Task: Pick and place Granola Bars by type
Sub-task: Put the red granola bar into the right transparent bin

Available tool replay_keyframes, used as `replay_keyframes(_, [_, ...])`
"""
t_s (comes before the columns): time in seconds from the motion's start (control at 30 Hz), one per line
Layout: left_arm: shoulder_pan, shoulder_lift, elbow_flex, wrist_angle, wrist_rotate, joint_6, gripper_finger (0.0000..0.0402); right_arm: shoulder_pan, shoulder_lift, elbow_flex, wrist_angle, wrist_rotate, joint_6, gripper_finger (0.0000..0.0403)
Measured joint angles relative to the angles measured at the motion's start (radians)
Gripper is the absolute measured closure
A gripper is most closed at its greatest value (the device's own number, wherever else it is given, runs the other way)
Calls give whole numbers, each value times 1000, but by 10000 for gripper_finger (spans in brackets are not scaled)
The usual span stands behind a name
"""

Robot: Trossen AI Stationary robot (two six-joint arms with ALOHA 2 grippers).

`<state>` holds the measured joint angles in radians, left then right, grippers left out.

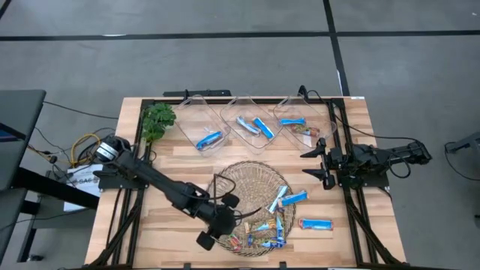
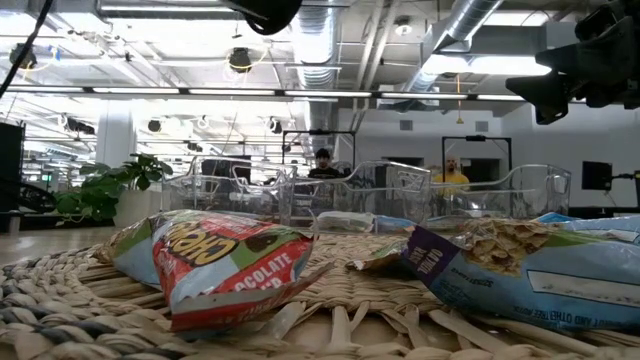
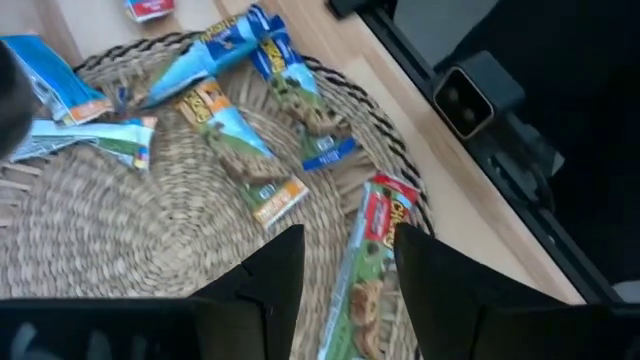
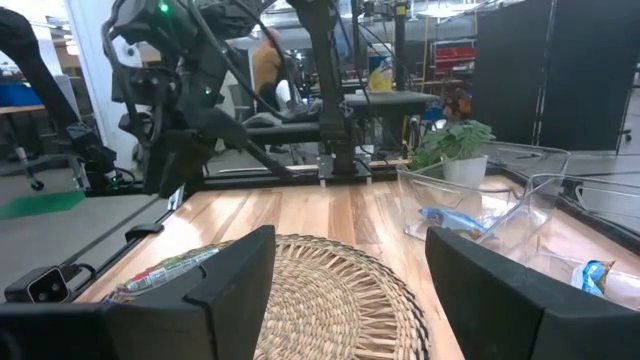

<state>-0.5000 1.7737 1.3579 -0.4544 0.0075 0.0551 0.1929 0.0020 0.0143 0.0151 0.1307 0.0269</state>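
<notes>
Several granola bars lie flat in the round wicker tray [image 1: 251, 202]: bright blue, light blue-white and brownish ones. My left gripper [image 3: 345, 245] hangs open over the tray's near edge [image 1: 220, 225]. Its fingers stand on either side of a green-and-red bar [image 3: 368, 262] without touching it. One bright blue bar [image 1: 315, 223] lies on the table to the right of the tray. My right gripper [image 1: 315, 165] waits open at the table's right side, pointing at the tray [image 4: 330, 290].
Three clear bins stand along the far edge. The left one [image 1: 204, 127] holds a blue bar, the middle one [image 1: 251, 126] two bars, the right one [image 1: 304, 129] a blue and a brownish bar. A green plant [image 1: 157, 120] sits far left. Bare wood lies left of the tray.
</notes>
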Motion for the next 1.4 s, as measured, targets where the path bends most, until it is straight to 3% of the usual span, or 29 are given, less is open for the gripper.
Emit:
replay_keyframes(0.23, [-24,36,-2,-74,-46,-1,251,0,0,0,0,0,0,147])
replay_keyframes(0.67, [-51,162,-4,-55,-16,51,251,0,0,0,4,1,0,147])
replay_keyframes(0.8, [-57,177,-18,-31,-48,73,250,0,0,-1,10,2,0,147])
replay_keyframes(0.9, [-62,189,-21,-46,-97,76,245,0,5,-2,15,3,0,147])
replay_keyframes(1.2, [-62,227,-23,-15,-95,89,212,0,17,-2,14,2,0,147])
replay_keyframes(1.4, [-62,235,-23,-13,-106,90,210,0,25,-2,20,1,0,147])
